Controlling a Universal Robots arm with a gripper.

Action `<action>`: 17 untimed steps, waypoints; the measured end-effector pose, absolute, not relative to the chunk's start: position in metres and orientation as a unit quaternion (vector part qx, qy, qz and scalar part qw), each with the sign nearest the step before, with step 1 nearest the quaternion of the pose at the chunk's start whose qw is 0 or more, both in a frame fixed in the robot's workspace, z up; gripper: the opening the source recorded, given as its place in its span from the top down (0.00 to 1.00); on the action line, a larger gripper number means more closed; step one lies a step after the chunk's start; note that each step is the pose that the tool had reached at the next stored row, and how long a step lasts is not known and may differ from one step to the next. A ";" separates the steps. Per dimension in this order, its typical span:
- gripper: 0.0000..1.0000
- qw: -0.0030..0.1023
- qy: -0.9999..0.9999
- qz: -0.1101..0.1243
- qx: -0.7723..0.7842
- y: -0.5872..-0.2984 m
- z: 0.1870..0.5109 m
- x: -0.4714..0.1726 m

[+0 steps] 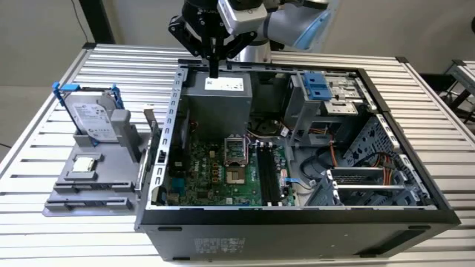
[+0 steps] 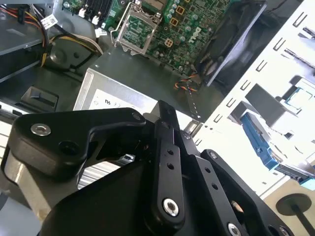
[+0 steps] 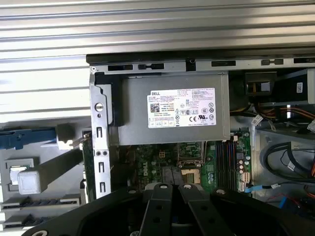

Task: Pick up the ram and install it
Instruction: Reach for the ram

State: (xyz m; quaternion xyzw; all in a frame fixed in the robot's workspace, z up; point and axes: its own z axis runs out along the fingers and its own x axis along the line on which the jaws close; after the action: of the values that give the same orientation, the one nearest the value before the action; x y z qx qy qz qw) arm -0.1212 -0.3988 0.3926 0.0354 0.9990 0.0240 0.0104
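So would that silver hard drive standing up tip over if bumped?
Probably not easily: the hard drive stands on edge, but the gray holder seems to brace it. Its metal casing suggests stiff and fairly heavy.

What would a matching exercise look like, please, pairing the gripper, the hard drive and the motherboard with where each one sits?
Things:
1. gripper
2. hard drive
3. motherboard

Places:
A. lying at the bottom of the open case
B. above the power supply, at the case's far end
C. standing upright on the grey fixture outside the case, to the exterior view's left

Pairs: 1-B, 2-C, 3-A
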 end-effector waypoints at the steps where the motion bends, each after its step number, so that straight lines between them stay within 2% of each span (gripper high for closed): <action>1: 1.00 0.010 0.999 0.024 0.035 -0.399 0.393 -0.121; 17: 1.00 0.010 0.999 0.024 0.034 -0.399 0.393 -0.142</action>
State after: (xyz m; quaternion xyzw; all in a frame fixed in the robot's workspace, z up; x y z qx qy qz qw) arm -0.1425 -0.3988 0.3926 0.0343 0.9991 0.0240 0.0104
